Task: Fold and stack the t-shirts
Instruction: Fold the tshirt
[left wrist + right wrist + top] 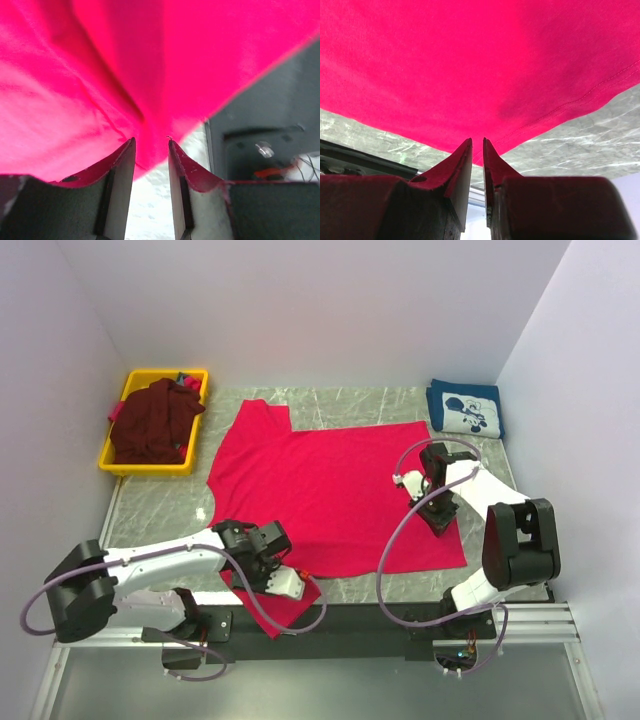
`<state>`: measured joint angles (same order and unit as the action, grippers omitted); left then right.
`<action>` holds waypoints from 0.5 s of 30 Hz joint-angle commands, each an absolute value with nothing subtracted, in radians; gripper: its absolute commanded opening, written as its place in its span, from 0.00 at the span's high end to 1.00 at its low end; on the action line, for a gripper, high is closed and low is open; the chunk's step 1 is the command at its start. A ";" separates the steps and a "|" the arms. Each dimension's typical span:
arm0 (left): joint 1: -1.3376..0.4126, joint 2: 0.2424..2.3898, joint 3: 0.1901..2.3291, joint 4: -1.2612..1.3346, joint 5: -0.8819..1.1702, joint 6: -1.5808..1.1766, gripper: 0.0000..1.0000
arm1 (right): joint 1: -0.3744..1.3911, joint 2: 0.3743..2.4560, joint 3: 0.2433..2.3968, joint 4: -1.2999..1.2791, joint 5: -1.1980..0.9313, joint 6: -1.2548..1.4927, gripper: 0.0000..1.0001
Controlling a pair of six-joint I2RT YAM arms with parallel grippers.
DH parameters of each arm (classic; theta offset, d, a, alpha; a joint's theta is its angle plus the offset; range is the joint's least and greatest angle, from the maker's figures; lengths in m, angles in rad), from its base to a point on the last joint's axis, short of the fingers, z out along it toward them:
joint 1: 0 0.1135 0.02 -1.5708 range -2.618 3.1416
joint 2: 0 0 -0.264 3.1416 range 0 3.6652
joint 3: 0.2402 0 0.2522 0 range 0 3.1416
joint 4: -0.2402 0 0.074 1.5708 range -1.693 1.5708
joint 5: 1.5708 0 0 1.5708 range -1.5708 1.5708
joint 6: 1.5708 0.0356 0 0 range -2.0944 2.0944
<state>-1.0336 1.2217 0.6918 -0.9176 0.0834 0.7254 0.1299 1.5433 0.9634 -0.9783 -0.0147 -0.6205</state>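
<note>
Far left, we note the maroon t-shirt point(150, 420) heaped in a yellow bin point(196, 380). The left gripper point(151, 140) is above the near-left corner of the red t-shirt point(330, 490), which is spread mid-table point(350, 400). The right gripper point(477, 140) hovers near its right hem. The navy t-shirt point(465, 412) lies folded, back right.

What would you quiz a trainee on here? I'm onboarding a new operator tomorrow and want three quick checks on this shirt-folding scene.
1. True or false: the navy t-shirt lies folded at the far right corner of the table.
2. Where is the maroon t-shirt? A: in the yellow bin. B: folded on the navy one. C: hanging off the table's near edge.
3. Fill in: the left gripper and right gripper both sit at edges of the ____ t-shirt.

Key: 1 true. 2 A. 3 red: the red t-shirt is spread flat mid-table.
</note>
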 commanded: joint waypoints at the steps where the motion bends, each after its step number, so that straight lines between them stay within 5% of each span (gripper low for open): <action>1: -1.020 1.171 0.776 -1.074 0.216 0.821 0.62 | 0.121 1.496 0.991 -1.011 -0.002 -0.643 0.78; 9: -0.429 1.250 0.957 -0.929 0.347 0.813 0.63 | 0.118 1.526 0.939 -0.907 0.031 -0.615 0.79; 15: -0.279 1.388 0.940 -0.796 0.307 0.767 0.60 | 0.121 1.601 0.904 -0.808 0.101 -0.624 0.79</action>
